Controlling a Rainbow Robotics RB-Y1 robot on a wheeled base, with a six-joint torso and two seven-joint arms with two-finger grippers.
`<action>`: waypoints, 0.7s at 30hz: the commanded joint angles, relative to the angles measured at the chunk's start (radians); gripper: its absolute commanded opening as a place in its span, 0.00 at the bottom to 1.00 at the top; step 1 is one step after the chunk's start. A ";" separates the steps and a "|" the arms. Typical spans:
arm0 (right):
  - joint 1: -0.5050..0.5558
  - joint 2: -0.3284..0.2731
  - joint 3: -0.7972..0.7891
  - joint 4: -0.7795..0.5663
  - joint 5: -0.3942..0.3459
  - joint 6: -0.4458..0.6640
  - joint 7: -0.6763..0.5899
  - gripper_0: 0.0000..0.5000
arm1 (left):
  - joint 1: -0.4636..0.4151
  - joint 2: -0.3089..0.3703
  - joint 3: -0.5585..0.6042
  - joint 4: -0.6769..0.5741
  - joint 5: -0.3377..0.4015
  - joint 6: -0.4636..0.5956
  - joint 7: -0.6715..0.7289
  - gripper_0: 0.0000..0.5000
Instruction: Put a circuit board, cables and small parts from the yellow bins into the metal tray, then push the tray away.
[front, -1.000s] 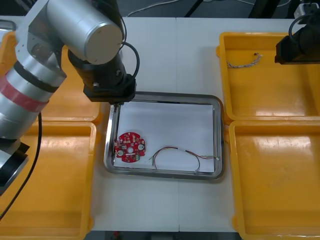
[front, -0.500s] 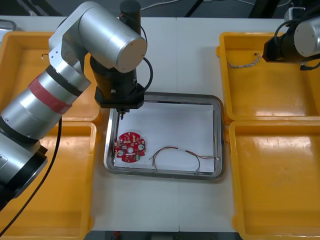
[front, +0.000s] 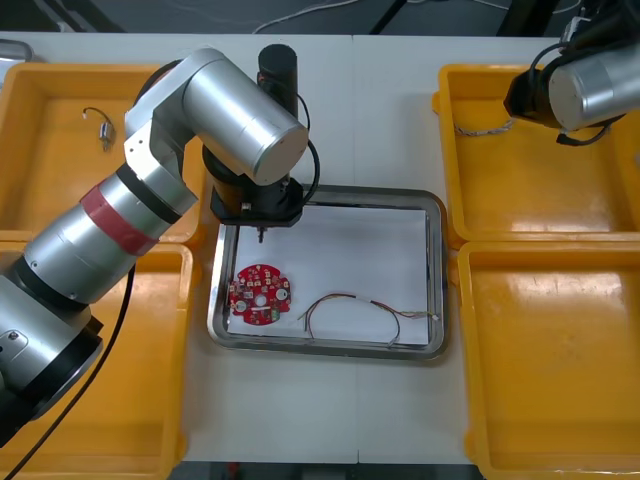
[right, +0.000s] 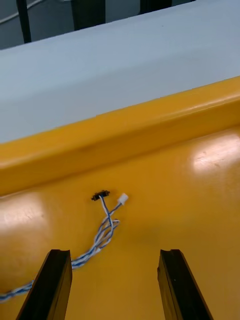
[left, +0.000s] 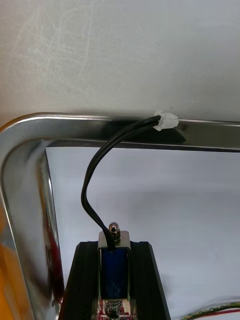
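My left gripper (left: 115, 250) is shut on a small metal part (left: 114, 270) with a blue body and a black cable (left: 95, 170). It hangs over the far-left corner of the metal tray (left: 30, 130), and the cable's white plug (left: 167, 121) rests on the rim. In the front view the left gripper (front: 262, 232) is above the tray (front: 435, 260), which holds a round red circuit board (front: 261, 294) and a red and yellow cable (front: 365, 308). My right gripper (right: 112, 255) is open over the twisted blue and white cable (right: 102, 235), low in the far right yellow bin (front: 540, 190).
Another small metal part (front: 100, 126) lies in the far left yellow bin (front: 50, 180). The twisted cable (front: 487, 124) sits near the far right bin's left wall. The near bins (front: 560, 370) on both sides look bare. My right arm (front: 590, 85) hangs over the far right bin.
My left arm has swung right and lowered toward the tray's corner with the part. My right arm has moved left, closer to the twisted cable.
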 joint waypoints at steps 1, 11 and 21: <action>-0.051 0.048 0.012 0.045 0.054 -0.066 -0.104 1.00 | 0.037 -0.024 -0.030 -0.007 -0.037 -0.034 -0.122 0.00; -0.057 0.091 0.006 0.119 0.089 -0.144 -0.254 1.00 | 0.057 -0.042 -0.056 0.069 -0.100 -0.126 -0.136 0.00; -0.062 0.094 0.006 0.170 0.117 -0.144 -0.345 1.00 | 0.057 -0.044 -0.051 0.068 -0.096 -0.120 -0.136 0.42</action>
